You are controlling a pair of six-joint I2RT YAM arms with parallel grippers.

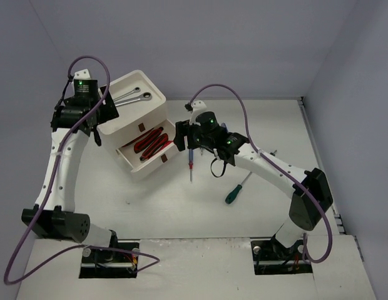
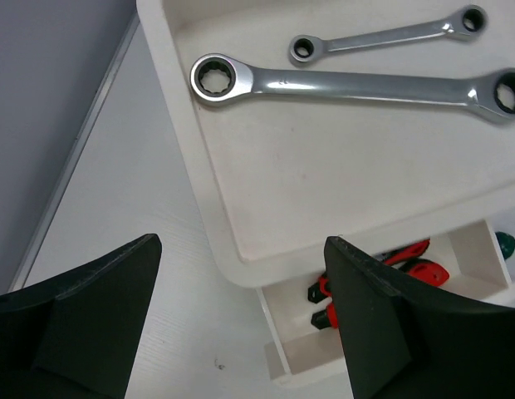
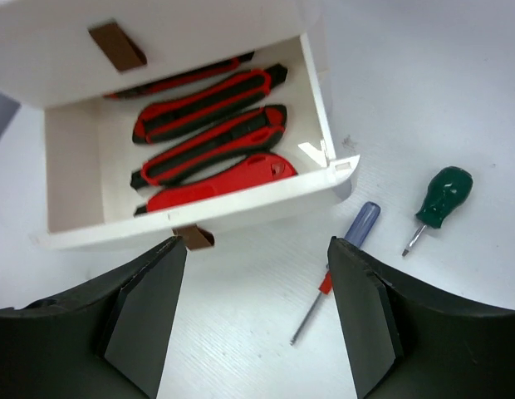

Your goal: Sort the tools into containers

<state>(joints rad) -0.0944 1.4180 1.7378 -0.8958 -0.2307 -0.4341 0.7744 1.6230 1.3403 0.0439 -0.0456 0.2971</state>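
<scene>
Right gripper [image 3: 253,283]: jaws wide apart, holding nothing. A slim blue-handled screwdriver [image 3: 361,223] lies on the white table [image 3: 457,100] just ahead of the fingertip on the right of its wrist view. A stubby green-handled screwdriver [image 3: 438,197] lies further out that side, and the pulled-out white plastic drawer [image 3: 241,204] of red-and-black utility knives [image 3: 212,133] is ahead-left.

Left gripper [image 2: 245,320]: likewise spread and empty, over the near rim of the shallow white top tray [image 2: 324,208], with two silver ratchet wrenches [image 2: 349,83] lying beyond its fingertips.

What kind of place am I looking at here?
Probably a robotics lab bench: left arm and right arm bolted to a white table, plain grey walls, a drawer box holding ratchet wrenches.
</scene>
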